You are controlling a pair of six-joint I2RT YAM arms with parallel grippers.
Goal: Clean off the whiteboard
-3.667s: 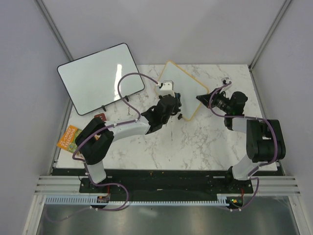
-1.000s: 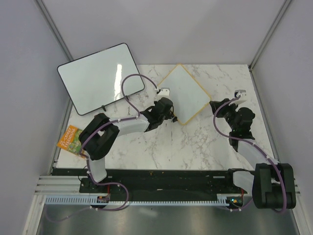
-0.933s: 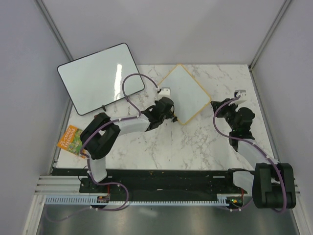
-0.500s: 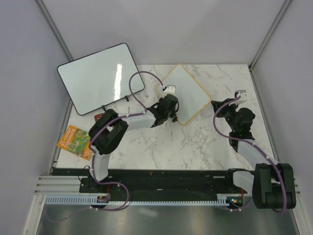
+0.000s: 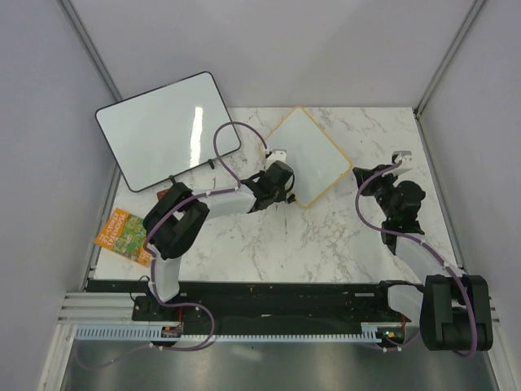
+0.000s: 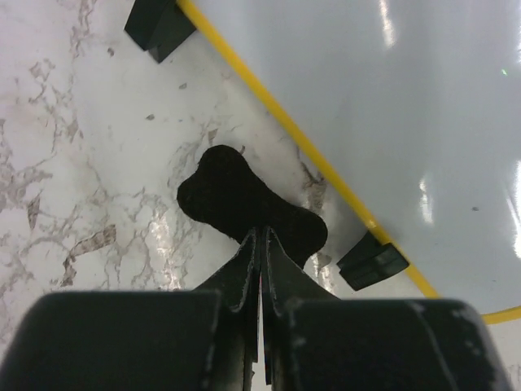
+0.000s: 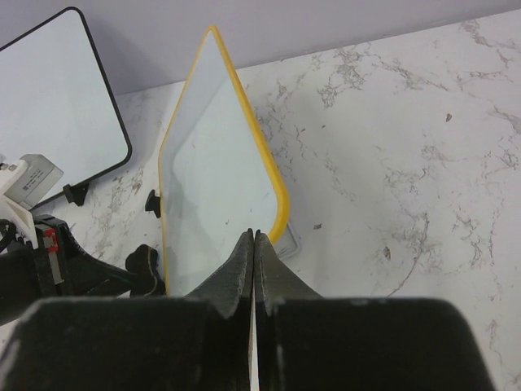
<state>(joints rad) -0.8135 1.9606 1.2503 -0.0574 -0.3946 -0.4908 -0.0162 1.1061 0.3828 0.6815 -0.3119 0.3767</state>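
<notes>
Left jaws shut at flat black pad [image 6: 244, 204] beside tan-framed rectangular whiteboard [image 5: 308, 155]; right jaws shut, empty. Sweep pad flat, light pressure.

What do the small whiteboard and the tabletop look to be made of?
The whiteboard: glossy white panel with glare streaks on it; yellowish frame, perhaps wood or plastic. The table: white, grey-veined, marble-look; stone or laminate, cannot tell.

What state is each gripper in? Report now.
Left gripper: shut; flat black bone-shaped piece at its tips, grip unclear.
Right gripper: shut, nothing seen held.
</notes>
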